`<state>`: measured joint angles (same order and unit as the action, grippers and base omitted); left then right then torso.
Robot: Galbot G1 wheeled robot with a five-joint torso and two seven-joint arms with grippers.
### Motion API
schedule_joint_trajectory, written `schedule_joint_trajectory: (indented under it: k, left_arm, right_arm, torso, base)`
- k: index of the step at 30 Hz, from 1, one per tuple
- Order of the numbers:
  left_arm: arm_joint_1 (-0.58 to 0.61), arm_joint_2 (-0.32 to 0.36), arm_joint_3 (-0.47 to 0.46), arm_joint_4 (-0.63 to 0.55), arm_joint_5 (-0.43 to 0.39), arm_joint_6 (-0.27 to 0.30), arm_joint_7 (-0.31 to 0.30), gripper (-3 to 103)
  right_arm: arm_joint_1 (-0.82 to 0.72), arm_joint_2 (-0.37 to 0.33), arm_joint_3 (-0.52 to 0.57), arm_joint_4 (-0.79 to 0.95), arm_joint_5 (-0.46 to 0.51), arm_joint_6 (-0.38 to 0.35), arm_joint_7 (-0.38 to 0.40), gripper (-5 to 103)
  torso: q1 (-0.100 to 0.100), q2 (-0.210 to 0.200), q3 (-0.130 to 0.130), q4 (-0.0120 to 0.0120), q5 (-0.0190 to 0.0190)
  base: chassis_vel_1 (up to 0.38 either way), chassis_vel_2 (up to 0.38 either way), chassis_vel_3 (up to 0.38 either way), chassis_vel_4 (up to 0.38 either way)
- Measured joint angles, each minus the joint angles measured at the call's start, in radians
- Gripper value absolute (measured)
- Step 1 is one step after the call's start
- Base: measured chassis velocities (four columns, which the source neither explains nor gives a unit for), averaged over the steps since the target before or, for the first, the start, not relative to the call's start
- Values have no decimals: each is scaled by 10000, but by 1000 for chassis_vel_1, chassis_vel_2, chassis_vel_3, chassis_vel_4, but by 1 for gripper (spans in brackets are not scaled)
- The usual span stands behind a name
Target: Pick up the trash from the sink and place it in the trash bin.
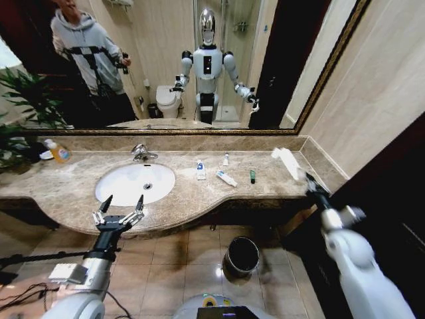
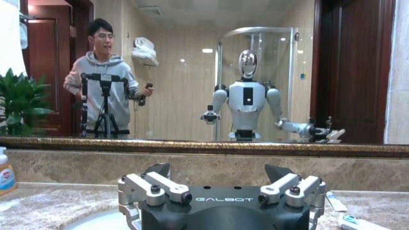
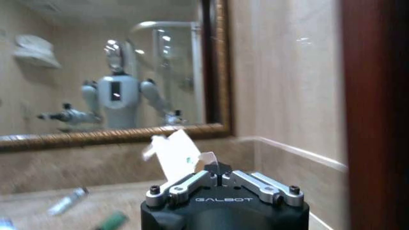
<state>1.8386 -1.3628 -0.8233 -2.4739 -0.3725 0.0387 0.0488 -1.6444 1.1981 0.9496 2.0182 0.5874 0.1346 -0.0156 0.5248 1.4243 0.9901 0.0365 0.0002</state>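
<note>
White packet (image 1: 287, 161), beige marbled countertop (image 1: 73, 193), dark bin (image 1: 242, 256)

Right end effector (image 1: 307, 177) clamped; left end effector (image 1: 120, 205) spread.

The left gripper (image 1: 121, 203) has black pointed fingertips on silver linkages fastened with dark screws, above a black housing lettered GALBOT in white. The right gripper (image 3: 219, 173) wears the same lettering and silver links. Both forearms look glossy white, with what seems a grey joint ring.
</note>
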Motion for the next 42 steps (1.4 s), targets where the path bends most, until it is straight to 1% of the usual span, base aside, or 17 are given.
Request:
schedule_joint_trajectory:
  k: [1, 3, 5, 6, 8, 9, 11, 13, 15, 16, 18, 20, 25, 27, 30, 36, 42]
  left_arm:
    - [0, 0, 0, 0, 0, 0, 0, 100]
    - [0, 0, 0, 0, 0, 0, 0, 100]
    - [0, 0, 0, 0, 0, 0, 2, 100]
    - [0, 0, 0, 0, 0, 0, 2, 100]
    - [0, -1, 0, 0, 0, 0, 0, 100]
    - [0, -1, 0, 0, 0, 0, 0, 100]
    - [0, 0, -1, 0, 0, 0, 0, 100]
    - [0, 0, 0, 0, 0, 0, 1, 100]
    - [0, 0, 0, 0, 0, 0, 0, 100]
    - [0, 0, 0, 0, 0, 0, 0, 100]
    - [0, 0, 0, 0, 0, 0, 0, 100]
    - [0, 0, 0, 1, 0, 0, 0, 100]
    - [0, 0, 0, 0, 0, 0, 0, 100]
    - [0, 0, -1, 1, 0, 0, -1, 100]
    - [0, 0, 0, 0, 0, 0, -1, 100]
    - [0, 0, 0, 0, 0, 0, 0, 100]
    - [0, 0, 0, 0, 0, 0, 0, 100]
  right_arm:
    - [0, 0, 0, 0, 0, 0, 0, 0]
    - [-1060, 578, 80, 34, -328, 794, 74, 0]
    - [-1478, 994, -21, -118, -766, 1313, 189, 0]
    - [-1478, 994, -21, -118, -766, 1313, 189, 0]
    - [-1611, 1530, -146, -755, -1891, 1928, 283, 0]
    - [-1611, 1530, -146, -755, -1891, 1928, 283, 0]
    - [-1585, 1915, -418, -1651, -2882, 2553, 286, 0]
    - [-1576, 1994, -555, -1947, -3036, 2676, 286, 0]
    - [-1435, 2232, -920, -2962, -3766, 3052, 349, 0]
    - [-1435, 2232, -920, -2962, -3766, 3052, 349, 0]
    - [-1054, 2451, -1159, -4157, -4770, 3566, 359, 0]
    - [-935, 2487, -1246, -4479, -4940, 3622, 357, 0]
    - [298, 2632, -1883, -6818, -5871, 3783, 16, 0]
    - [467, 2635, -1915, -7078, -5968, 3824, -22, 0]
    - [1357, 2625, -2087, -8468, -6554, 4051, -118, 0]
    - [2235, 2659, -2181, -10100, -7339, 4329, -158, 0]
    - [3182, 2758, -2165, -12018, -8101, 4913, -139, 0]
  torso:
    - [0, 0, 0, 0, 0]
    - [0, 0, 0, -2, -3]
    - [0, 0, 0, 1, -7]
    - [0, 0, 0, 1, -7]
    - [1, 0, 1, 2, -3]
    - [1, 0, 1, 2, -3]
    - [3, -1, 2, 3, -3]
    - [3, -1, 2, 3, -4]
    - [3, -2, 2, 3, -2]
    - [3, -2, 2, 3, -2]
    - [3, -1, 3, 3, 0]
    - [2, -2, 2, 3, -2]
    - [3, -2, 3, 3, -3]
    - [3, -2, 3, 3, -1]
    - [3, -2, 3, 4, -2]
    - [3, -2, 3, 3, -3]
    - [3, -2, 3, 3, -2]
  base:
    - [0, 0, 0, 0]
    - [0, 0, 0, 0]
    - [0, 0, 0, 0]
    - [0, 0, 0, 0]
    - [0, 0, 0, 0]
    - [0, 0, 0, 0]
    - [0, 0, 0, 0]
    - [0, 0, 0, 0]
    - [0, 0, 0, 0]
    - [0, 0, 0, 0]
    - [0, 0, 0, 0]
    - [0, 0, 0, 0]
    - [0, 0, 0, 0]
    - [0, 0, 0, 0]
    - [0, 0, 0, 0]
    - [0, 0, 0, 0]
    - [0, 0, 0, 0]
